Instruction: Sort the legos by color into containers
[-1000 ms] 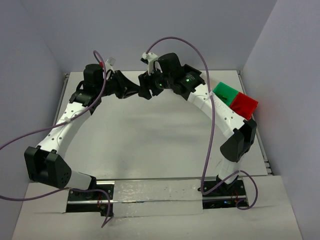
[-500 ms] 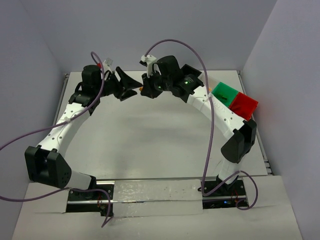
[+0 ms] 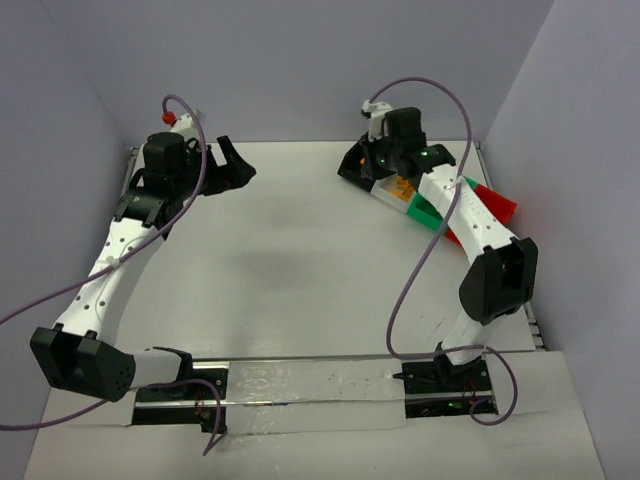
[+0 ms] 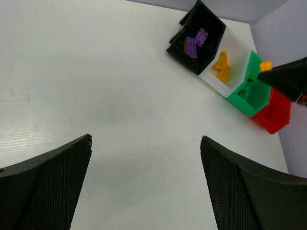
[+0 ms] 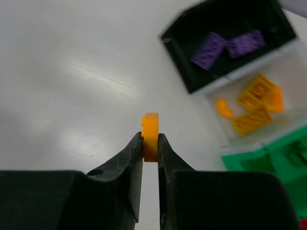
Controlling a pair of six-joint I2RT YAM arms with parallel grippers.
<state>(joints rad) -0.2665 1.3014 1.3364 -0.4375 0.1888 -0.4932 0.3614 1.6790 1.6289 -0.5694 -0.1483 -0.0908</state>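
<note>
My right gripper (image 5: 150,140) is shut on a small orange lego (image 5: 151,128) and holds it in the air just beside the containers. In the top view this gripper (image 3: 374,169) hangs over the row's left end. The black bin (image 4: 209,25) holds purple legos (image 4: 196,40). Orange legos (image 4: 221,66) lie in the white bin (image 4: 236,51). The green bin (image 4: 252,93) and the red bin (image 4: 274,115) follow in the row. My left gripper (image 4: 145,139) is open and empty over bare table, at the back left in the top view (image 3: 238,163).
The bin row (image 3: 425,208) stands at the back right, close to the right wall. My right arm (image 3: 480,225) reaches over the green and red bins. Walls close in the table on the left, back and right.
The two grippers met tip to tip at the back middle. The left opened and drew back left. The right closed on the orange lego and swung right to the bins.
</note>
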